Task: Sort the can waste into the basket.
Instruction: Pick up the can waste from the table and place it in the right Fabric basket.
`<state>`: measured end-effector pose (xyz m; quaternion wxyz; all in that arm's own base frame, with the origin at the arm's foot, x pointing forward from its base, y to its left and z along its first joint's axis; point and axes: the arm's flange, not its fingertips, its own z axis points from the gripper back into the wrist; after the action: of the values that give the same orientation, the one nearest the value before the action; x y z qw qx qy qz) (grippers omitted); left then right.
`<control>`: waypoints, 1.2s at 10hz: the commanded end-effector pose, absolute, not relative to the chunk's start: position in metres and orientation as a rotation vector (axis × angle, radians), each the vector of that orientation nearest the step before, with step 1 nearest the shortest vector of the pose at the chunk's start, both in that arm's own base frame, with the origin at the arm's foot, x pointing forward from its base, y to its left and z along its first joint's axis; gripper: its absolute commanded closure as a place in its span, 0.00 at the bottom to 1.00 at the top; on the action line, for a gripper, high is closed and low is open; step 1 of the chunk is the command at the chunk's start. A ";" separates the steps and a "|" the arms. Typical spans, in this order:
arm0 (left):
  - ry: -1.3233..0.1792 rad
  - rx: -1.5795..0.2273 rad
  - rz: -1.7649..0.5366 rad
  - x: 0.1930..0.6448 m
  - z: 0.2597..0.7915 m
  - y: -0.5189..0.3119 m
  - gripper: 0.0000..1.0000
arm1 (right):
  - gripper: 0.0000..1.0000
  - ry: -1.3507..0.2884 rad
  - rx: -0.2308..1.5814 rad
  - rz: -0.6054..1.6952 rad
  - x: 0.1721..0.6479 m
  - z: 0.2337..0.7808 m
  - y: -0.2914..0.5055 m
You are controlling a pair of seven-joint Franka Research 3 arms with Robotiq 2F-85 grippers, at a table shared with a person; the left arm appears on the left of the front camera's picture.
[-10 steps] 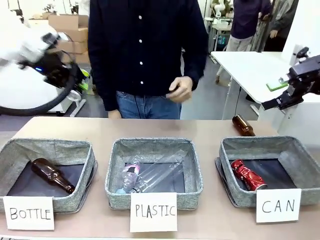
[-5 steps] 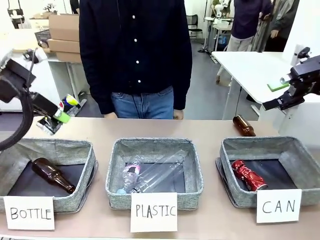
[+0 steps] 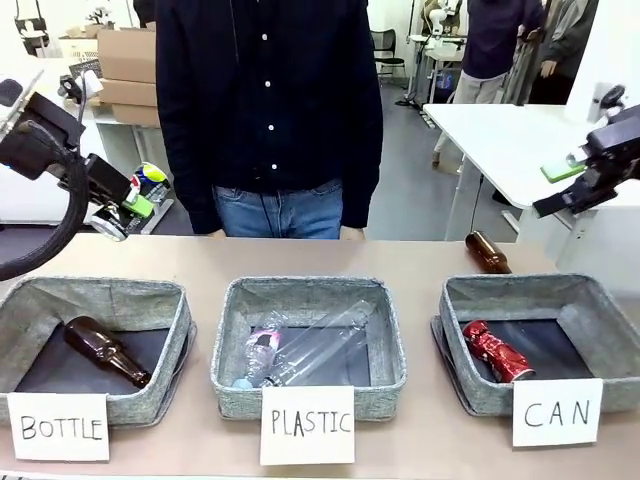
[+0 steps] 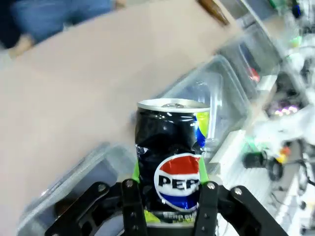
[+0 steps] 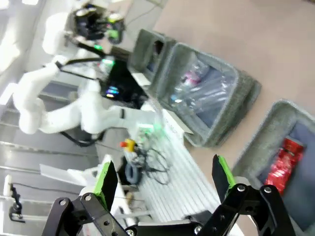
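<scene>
The left gripper has risen slightly, clamped on the black can, far left of the CAN basket. The right gripper hangs spread wide above that basket, where the red can lies.

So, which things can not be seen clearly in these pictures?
- Black can: in the left wrist view the left gripper covers its base; tiny in the front view.
- Red can: left wrist view, small and blurred.
- Brown bottle: front view, its neck is not visible.
</scene>
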<state>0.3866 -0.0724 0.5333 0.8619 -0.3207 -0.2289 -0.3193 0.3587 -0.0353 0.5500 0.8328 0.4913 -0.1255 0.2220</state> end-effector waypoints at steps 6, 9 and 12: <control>-0.610 -0.400 -1.499 0.280 0.566 -0.509 0.56 | 0.00 -0.719 0.809 -0.117 0.273 0.538 -0.242; -0.709 -0.162 -1.408 0.314 0.514 -0.642 0.56 | 0.00 -0.636 0.713 0.028 0.293 0.573 -0.232; -0.521 -0.219 -1.386 0.345 0.481 -0.663 0.56 | 0.00 -0.636 0.713 0.028 0.293 0.573 -0.232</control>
<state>0.3520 -0.5911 0.4679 0.7172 -0.0697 -0.2825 -0.6332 0.2964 -0.2283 0.5722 0.8835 0.3472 -0.3139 0.0187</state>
